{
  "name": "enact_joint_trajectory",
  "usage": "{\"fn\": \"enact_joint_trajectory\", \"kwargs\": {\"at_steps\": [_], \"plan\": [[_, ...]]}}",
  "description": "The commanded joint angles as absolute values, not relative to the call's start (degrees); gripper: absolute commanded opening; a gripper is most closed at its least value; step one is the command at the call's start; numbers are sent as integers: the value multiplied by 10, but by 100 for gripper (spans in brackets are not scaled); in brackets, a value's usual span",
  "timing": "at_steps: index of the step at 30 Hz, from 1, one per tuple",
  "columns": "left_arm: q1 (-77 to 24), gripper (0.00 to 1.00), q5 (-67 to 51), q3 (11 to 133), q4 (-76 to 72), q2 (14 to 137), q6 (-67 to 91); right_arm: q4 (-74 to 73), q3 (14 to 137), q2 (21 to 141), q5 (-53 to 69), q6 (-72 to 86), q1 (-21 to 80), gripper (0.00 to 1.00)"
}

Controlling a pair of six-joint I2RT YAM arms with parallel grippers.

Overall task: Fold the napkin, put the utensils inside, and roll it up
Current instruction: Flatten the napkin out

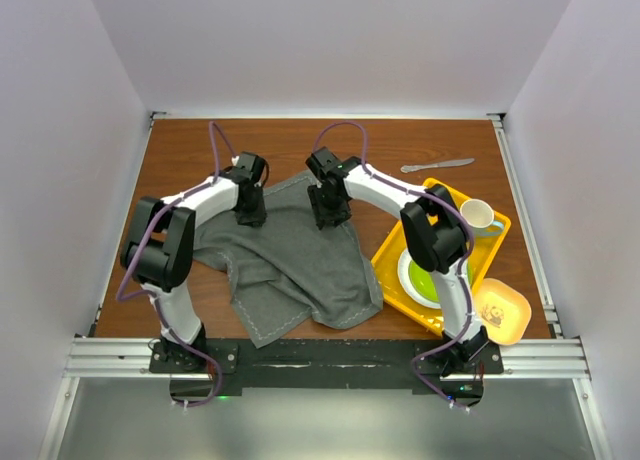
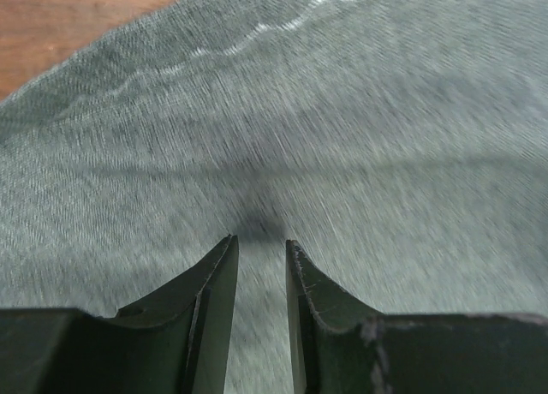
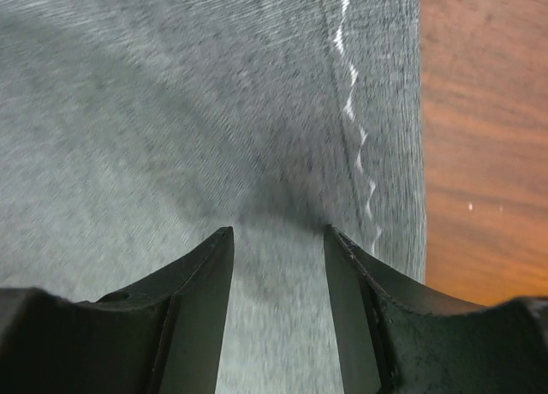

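Left jaws: tips down on the napkin (image 2: 360,111), narrow gap, cloth puckers right at the tips, can't tell if they've actually got it
Right jaws: wider gap, same deal, just inside the stitched line (image 3: 351,111)
Napkin (image 1: 290,270): rumpled mid-bench (image 1: 190,150), sprawls left-right, far corner points away from the arms, between both jaws
Utensil (image 1: 437,166): far right, lying left-right, well apart from napkin

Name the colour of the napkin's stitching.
White stitching on the grey napkin; right wrist view shows it best.
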State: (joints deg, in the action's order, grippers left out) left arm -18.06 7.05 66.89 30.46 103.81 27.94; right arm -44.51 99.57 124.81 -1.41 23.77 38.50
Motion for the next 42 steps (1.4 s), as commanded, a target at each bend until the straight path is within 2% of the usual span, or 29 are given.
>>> {"fn": "enact_joint_trajectory", "kwargs": {"at_steps": [1,11,14,19,20,23,25,26,27,30,35,37,42], "plan": [[-161,34,99,707,304,1057,292,-419,1027,1264,-39,247,384,51],[-107,37,105,761,285,1124,258,-386,1100,1354,-89,253,383,52],[-94,39,130,797,277,1169,242,-388,1158,1401,-103,245,378,52],[-86,43,189,934,331,1213,207,-427,1310,1473,-104,247,349,53],[-87,43,202,944,345,1200,206,-443,1383,1500,-94,243,341,54],[-89,44,207,925,350,1134,207,-493,1474,1500,-77,232,337,59],[-80,44,205,881,348,1093,207,-474,1442,1457,-57,233,339,61],[-77,44,195,866,349,1051,207,-463,1387,1431,-48,234,344,63],[-65,42,191,834,348,1030,207,-455,1363,1383,-34,231,347,68],[-32,40,169,767,346,956,203,-490,1326,1337,-2,214,368,74],[34,38,100,687,334,913,184,-540,1312,1318,85,197,436,75],[65,37,98,677,330,917,174,-532,1291,1299,86,195,463,73],[102,36,119,651,315,938,146,-521,1243,1291,89,197,553,57]]}}
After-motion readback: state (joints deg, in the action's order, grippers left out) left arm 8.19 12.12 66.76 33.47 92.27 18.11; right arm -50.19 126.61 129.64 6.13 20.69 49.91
